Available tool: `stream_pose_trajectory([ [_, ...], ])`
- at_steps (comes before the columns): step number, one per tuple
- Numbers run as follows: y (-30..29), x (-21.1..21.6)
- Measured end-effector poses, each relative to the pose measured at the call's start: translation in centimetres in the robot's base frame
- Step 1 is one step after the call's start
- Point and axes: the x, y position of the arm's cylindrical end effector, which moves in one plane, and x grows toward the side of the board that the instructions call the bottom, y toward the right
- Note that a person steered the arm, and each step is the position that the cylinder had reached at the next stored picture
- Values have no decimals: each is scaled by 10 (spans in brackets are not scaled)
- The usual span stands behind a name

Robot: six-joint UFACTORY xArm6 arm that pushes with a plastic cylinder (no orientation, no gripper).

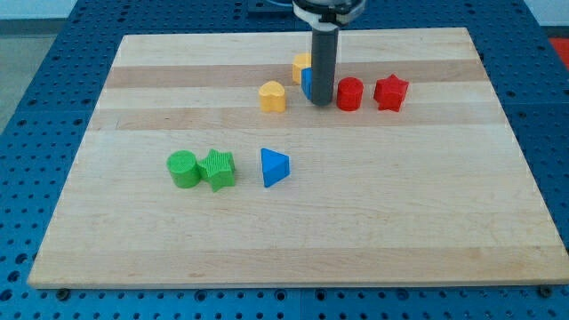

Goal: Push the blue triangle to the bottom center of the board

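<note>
The blue triangle (pixel 274 167) lies a little left of the board's middle, pointing to the view's right. My tip (pixel 322 103) is well above it toward the view's top, in the cluster of blocks. The rod stands in front of a blue block (pixel 307 84) and hides most of it. A green star (pixel 219 169) sits just left of the blue triangle, with a green cylinder (pixel 184 169) touching the star's left side.
A yellow heart (pixel 273 96) lies left of my tip. A yellow block (pixel 302 67) sits behind the rod. A red cylinder (pixel 350 93) and a red star (pixel 390 92) lie right of my tip. The wooden board (pixel 356 231) rests on a blue perforated table.
</note>
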Motion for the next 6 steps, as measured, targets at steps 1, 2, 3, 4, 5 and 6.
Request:
stream_pose_trajectory([
  [1, -3, -6],
  [2, -6, 23],
  [3, -35, 70],
  [4, -72, 126],
  [5, -92, 163],
  [6, -92, 163],
])
